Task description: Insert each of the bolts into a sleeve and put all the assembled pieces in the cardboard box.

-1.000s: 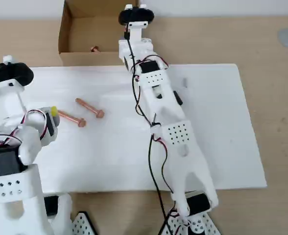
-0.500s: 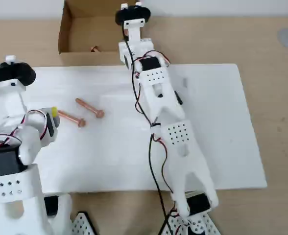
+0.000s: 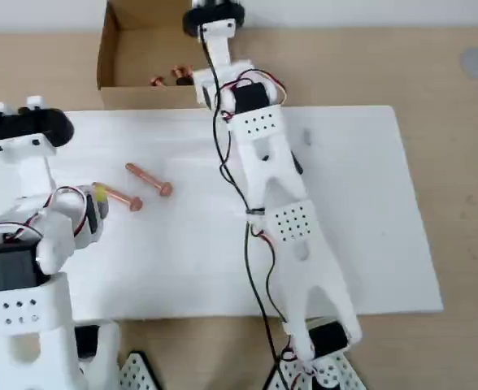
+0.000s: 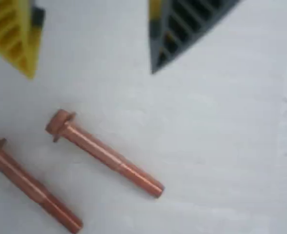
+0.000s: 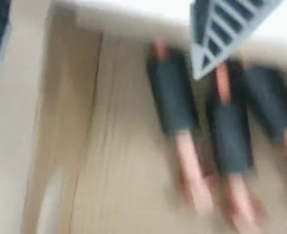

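2 bolts (image 4: 108, 157) lie parallel on a slant, just beside the left claw (image 4: 91, 72), which is spread wide and empty.

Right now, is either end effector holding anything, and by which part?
Nothing held. Left end effector open above bolts; right end effector open over assembled pieces in the cardboard box.

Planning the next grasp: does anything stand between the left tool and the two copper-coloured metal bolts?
Nothing visible does. Only bare white sheet lies between the open left tool and both copper-coloured metal bolts.
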### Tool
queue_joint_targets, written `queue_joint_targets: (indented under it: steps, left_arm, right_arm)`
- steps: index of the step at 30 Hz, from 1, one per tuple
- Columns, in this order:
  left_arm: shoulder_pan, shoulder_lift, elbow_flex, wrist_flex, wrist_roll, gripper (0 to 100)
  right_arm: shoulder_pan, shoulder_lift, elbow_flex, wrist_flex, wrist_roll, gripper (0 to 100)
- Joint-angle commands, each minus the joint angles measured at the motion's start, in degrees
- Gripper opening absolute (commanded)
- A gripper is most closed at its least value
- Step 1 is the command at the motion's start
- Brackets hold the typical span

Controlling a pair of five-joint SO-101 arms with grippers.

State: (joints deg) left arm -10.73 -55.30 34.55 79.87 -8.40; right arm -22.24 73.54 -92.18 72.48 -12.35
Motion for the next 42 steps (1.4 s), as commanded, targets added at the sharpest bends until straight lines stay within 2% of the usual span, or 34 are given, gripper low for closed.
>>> queue_joint_targets:
  steps: [1,6,11,15,19,23,27,31,42]
  left_arm:
    - [1.1,1.8,-1.7,-0.3,3.7,17]
    - [1.2,15.0,-6.9,-0.4,11.7,17]
    - [1.3,38.6,-13.4,-3.6,12.4,17]
    - [1.4,55.3,-24.3,-3.0,13.5,17]
    - [3.4,65.0,-35.0,3.0,14.5,17]
    - [8.4,70.5,-40.3,6.0,15.4,17]
    - [10.6,73.6,-41.6,5.7,22.3,17]
    - [10.0,75.4,-38.3,2.6,33.9,17]
    - [5.0,73.6,-27.9,-6.9,51.3,17]
  right_arm:
    - [0.0,-11.0,-3.4,8.4,0.2,29.9]
    - [1.5,-21.8,-3.5,19.7,0.4,29.7]
    - [2.3,-31.9,-3.4,29.5,0.4,29.7]
    - [3.5,-38.0,-3.3,30.0,0.4,29.6]
    - [5.1,-41.6,-3.2,30.0,0.4,29.6]
    - [7.9,-42.6,-3.2,30.0,0.4,29.6]
    - [10.2,-42.7,-3.2,30.1,0.4,29.6]
    - [11.6,-42.8,-3.2,30.1,0.4,29.6]
    - [12.2,-42.6,-3.2,30.1,0.4,29.6]
